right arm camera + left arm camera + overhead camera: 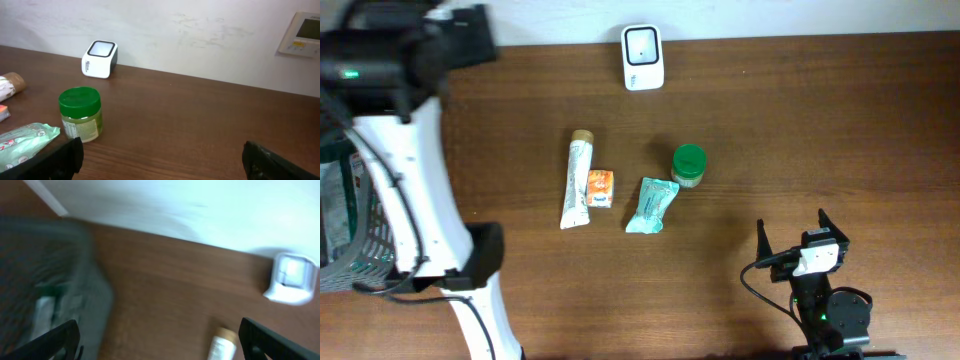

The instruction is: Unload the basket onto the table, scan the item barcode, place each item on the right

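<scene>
On the brown table lie a white tube [576, 180], a small orange box [601, 188], a teal packet [651, 204] and a green-lidded jar [688, 166]. The white barcode scanner [643, 57] stands at the back edge. My left gripper [160, 330] hangs open and empty beside the basket. The left wrist view is blurred, with the tube's cap [222, 342] low in it and the scanner [292, 277] to the right. My right gripper [792, 225] is open at the front right, well apart from the jar [81, 114] and the packet [25, 142]. It holds nothing.
A grey mesh basket [345, 200] with some packets inside sits at the table's left edge, under the left arm [415, 160]. In the left wrist view the basket [85, 280] fills the left side. A wall panel [301, 32] hangs behind the table.
</scene>
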### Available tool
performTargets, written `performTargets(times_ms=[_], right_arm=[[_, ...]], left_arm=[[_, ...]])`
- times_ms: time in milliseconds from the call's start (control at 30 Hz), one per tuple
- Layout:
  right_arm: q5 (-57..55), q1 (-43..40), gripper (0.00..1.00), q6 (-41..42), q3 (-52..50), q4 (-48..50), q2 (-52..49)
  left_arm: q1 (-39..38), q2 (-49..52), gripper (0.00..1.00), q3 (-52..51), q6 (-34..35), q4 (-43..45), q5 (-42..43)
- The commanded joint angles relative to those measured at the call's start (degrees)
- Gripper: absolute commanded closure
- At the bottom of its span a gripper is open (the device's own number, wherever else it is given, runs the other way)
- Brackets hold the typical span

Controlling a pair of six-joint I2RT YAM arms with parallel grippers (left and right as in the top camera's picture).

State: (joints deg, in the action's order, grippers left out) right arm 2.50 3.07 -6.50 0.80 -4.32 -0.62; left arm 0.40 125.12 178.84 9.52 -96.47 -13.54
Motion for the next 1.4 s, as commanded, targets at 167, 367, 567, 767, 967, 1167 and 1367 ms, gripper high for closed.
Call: performTargets(times_ms=[167, 367, 567, 767, 967, 1167, 1367], right_arm=[[0.28, -0.09, 0.02, -0.33, -0.48, 0.00, 0.42], [0.28, -0.09, 0.02, -0.33, -0.48, 0.00, 0.42], [0.28, -0.09, 0.02, -0.33, -0.48, -0.02, 0.42], [0.28, -0.11, 0.02, -0.33, -0.48, -0.02, 0.42], [0.28, -0.09, 0.02, -0.33, -0.48, 0.00, 0.42], [0.28, -0.09, 0.02, -0.33, -0.48, 0.00, 0.42], [0.28, -0.09, 0.02, -0.33, -0.48, 0.00, 0.42]], left_arm=[[23.15, -1.05, 0.01, -1.33, 11.74, -0.24, -0.24], [32.85, -0.09, 0.01, -15.21, 10.12, 0.94, 4.55], [33.38, 0.02, 0.00, -39.36, 7.58, 11.87, 4.52], [33.42, 0.02, 0.03, -62.34, -2.62, 32.09, 2.58], [33.42, 0.02, 0.14, -77.75, -9.22, 47.04, -1.07], [33.44, 0.94, 0.16, -83.49, -11.10, 51.67, -3.23], [34.45, 0.94, 0.25, -87.41, -11.08, 51.21, -13.31]])
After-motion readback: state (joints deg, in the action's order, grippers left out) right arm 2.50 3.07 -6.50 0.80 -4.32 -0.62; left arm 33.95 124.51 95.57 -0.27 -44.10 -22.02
